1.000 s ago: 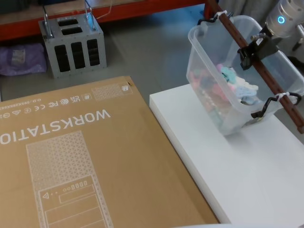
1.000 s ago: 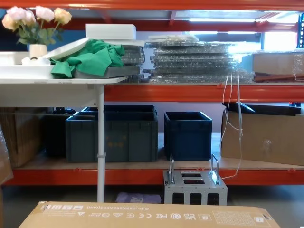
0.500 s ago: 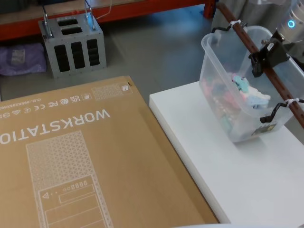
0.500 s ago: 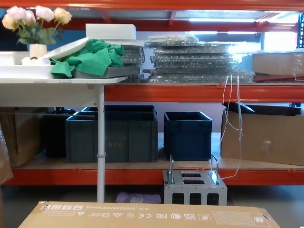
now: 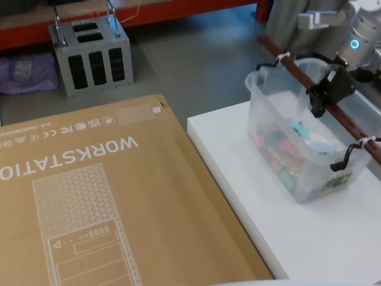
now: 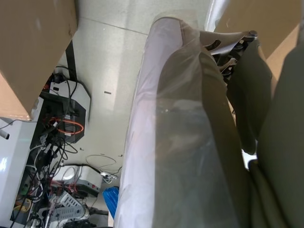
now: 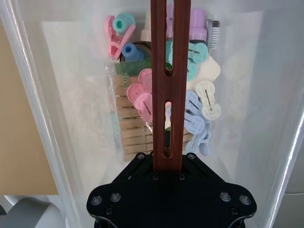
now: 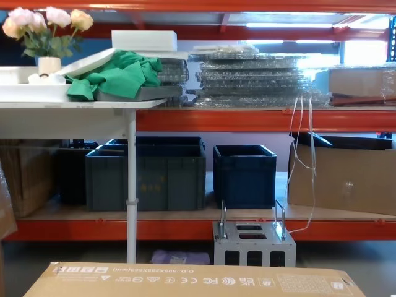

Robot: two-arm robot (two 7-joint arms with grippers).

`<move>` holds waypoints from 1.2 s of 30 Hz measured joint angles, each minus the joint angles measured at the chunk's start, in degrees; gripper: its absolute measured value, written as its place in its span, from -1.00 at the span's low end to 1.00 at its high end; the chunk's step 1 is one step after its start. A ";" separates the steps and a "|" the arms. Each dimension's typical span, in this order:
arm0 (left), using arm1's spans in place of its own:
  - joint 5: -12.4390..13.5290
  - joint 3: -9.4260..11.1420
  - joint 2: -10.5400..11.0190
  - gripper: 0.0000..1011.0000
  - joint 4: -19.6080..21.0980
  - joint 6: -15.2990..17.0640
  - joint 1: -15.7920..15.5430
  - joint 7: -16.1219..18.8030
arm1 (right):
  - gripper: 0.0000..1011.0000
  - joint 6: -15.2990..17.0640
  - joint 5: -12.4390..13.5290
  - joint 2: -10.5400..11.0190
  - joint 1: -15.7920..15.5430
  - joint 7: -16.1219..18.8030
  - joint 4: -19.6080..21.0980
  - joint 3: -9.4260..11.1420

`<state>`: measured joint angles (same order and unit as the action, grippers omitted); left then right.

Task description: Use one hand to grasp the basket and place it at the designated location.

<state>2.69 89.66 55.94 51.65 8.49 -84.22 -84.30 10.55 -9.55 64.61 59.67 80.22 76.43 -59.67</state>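
Right gripper [image 5: 324, 95] clamped shut on the basket's [image 5: 303, 155] bar handle [image 5: 297, 71], approx mid-bar. Basket's on the white platform [image 5: 286, 238], far right corner. Looks basically placed imo; letting go is what's left. Left arm's parked.

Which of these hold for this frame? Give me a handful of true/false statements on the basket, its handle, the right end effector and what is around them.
1. The right end effector is shut on the basket's bar handle. True.
2. The basket is empty. False: it holds coloured clips and wooden clothes pegs.
3. The basket is over the white platform. True.
4. The basket sits on the cardboard box. False: the box lies to the robot's left of the platform, with nothing on it.
5. The grey metal box stands on the floor beyond the cardboard box. True.
6. The handle is a plain solid rod. False: it is a reddish-brown bar with slots.
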 joint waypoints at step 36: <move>0.00 0.00 0.00 -1.00 -0.01 0.00 0.00 0.00 | -1.00 -7.59 -1.21 -4.77 -1.58 5.65 -2.81 1.60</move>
<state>2.69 89.66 55.94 51.65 8.49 -84.22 -84.30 2.96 -10.76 59.85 58.09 85.87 73.62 -58.07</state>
